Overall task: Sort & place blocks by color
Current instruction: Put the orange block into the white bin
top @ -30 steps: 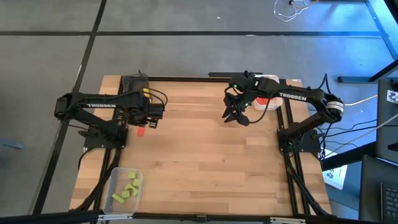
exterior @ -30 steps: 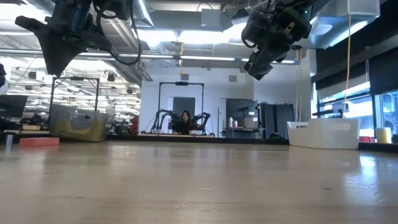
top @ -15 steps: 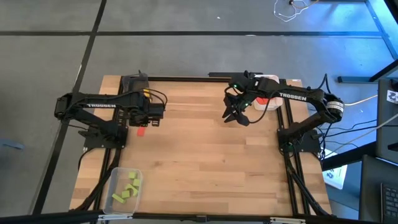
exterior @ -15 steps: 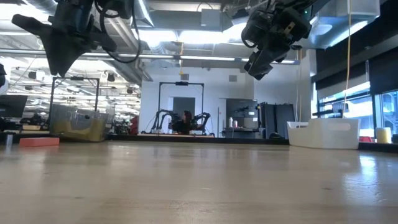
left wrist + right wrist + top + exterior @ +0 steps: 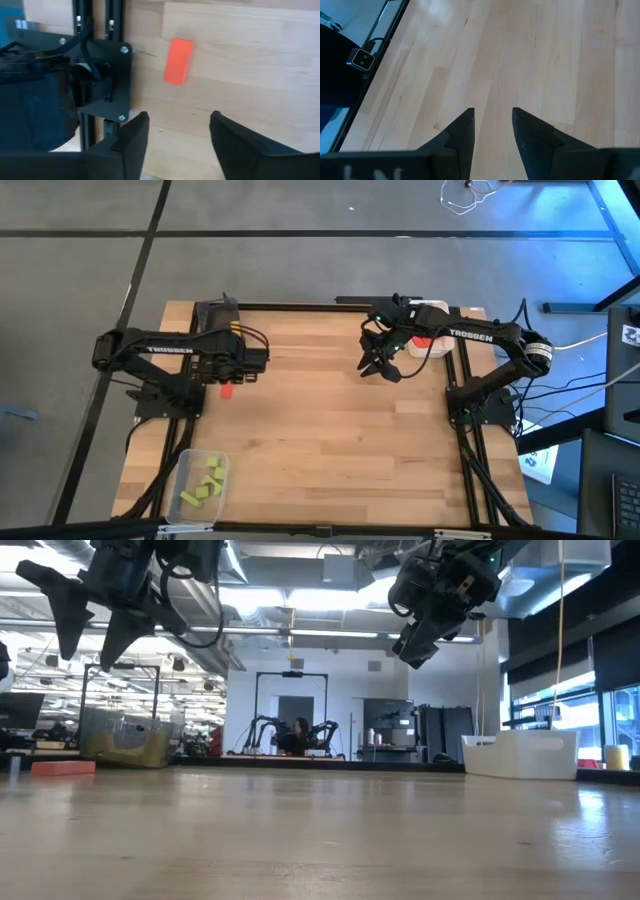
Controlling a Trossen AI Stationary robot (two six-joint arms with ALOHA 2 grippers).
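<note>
A red block [image 5: 178,61] lies flat on the wooden table beside the left arm's black base plate [image 5: 107,75]; it also shows as the red block [image 5: 226,389] from above and the red block [image 5: 62,767] in the low view. My left gripper [image 5: 178,116] hangs open well above the table, pointing down, with the red block just beyond its fingertips. Several light green blocks [image 5: 203,480] lie in a clear tray [image 5: 186,462] at the near left. My right gripper [image 5: 492,111] hangs open over bare wood at the far right, holding nothing.
A white tray [image 5: 436,312] with something red in it stands at the far right corner, and shows as the white tray [image 5: 520,755] in the low view. A see-through box [image 5: 125,745] stands behind the red block. The table's middle and near right are bare wood.
My left gripper has opened in place: its fingers, together before, now stand spread. It has also rolled a little about its own axis. The red block has stayed where it lay on the table.
</note>
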